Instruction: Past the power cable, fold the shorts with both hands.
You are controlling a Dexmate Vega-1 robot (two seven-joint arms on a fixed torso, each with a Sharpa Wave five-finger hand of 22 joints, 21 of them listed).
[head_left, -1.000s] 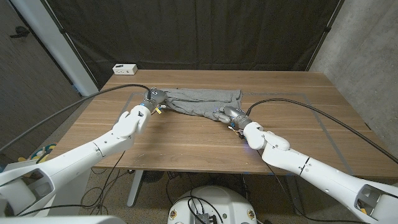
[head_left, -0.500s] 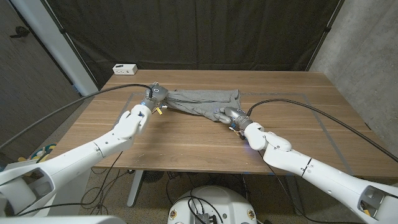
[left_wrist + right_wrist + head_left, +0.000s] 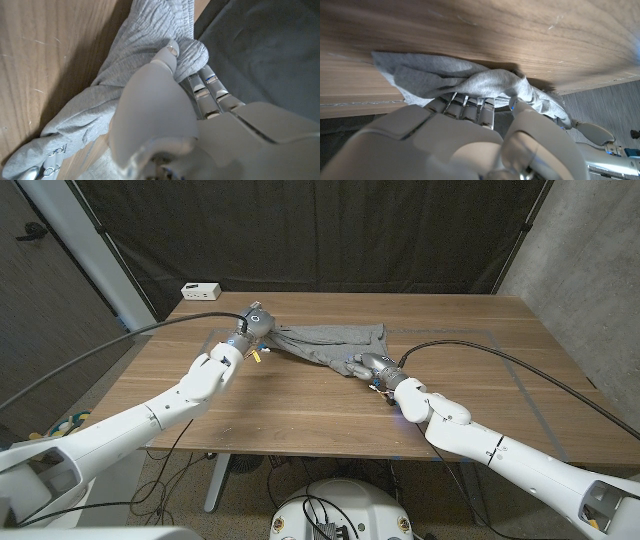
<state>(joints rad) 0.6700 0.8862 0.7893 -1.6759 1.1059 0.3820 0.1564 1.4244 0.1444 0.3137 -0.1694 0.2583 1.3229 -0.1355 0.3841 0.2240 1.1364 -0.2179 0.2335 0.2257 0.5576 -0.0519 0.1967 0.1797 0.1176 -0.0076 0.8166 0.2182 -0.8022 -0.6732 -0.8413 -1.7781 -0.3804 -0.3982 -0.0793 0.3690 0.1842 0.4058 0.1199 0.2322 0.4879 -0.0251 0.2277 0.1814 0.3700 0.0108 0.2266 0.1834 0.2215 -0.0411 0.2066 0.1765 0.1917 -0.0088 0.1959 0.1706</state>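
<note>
Grey shorts [image 3: 330, 342] lie bunched on the far middle of the wooden table [image 3: 300, 405]. My left hand [image 3: 252, 326] grips their left end and holds it a little off the table; the left wrist view shows the cloth [image 3: 145, 55] gathered in its closed fingers [image 3: 207, 87]. At the near right corner of the shorts, my right hand [image 3: 368, 364] holds a fold of the fabric, and the right wrist view shows the grey cloth [image 3: 470, 82] wrapped over its fingers [image 3: 467, 107]. A black power cable [image 3: 500, 355] runs across the right side of the table.
A white box [image 3: 201, 289] sits at the far left corner of the table. Another black cable [image 3: 120, 345] trails off the left edge. A dark curtain hangs behind the table, and a grey wall stands to the right.
My left hand has lifted the left end of the shorts up and slightly away from me. The right hand has barely moved.
</note>
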